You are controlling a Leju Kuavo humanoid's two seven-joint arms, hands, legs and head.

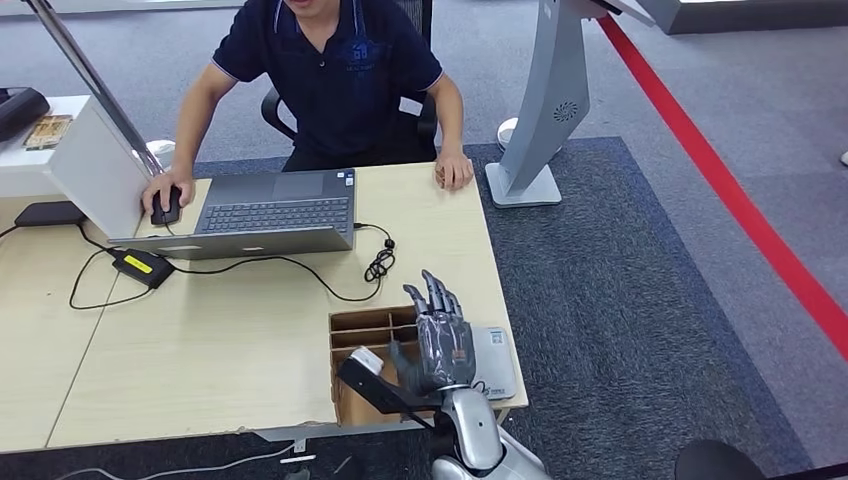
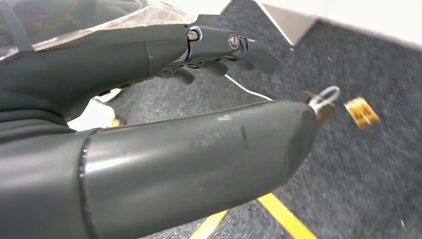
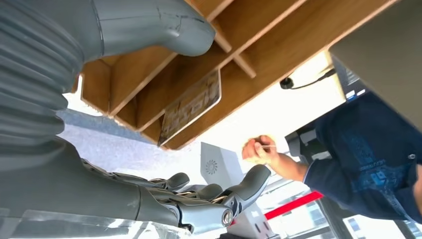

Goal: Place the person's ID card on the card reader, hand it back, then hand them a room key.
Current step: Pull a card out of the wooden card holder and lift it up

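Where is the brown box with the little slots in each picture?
Head view: the wooden box sits at the table's near right corner, under the right robot hand.
Left wrist view: not in it.
Right wrist view: fills the upper middle, a card inside.
Shared landmark: the person's dark blue shirt.

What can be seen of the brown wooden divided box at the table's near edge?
The brown wooden divided box looks like thin plywood or cardboard, open-topped, split by slats into several narrow compartments. It sits flat at the near edge of the light wooden table, beside a grey flat card reader. In the right wrist view one compartment holds a flat patterned card leaning against a wall. The right robot hand is raised over the box, fingers extended; contact cannot be told.
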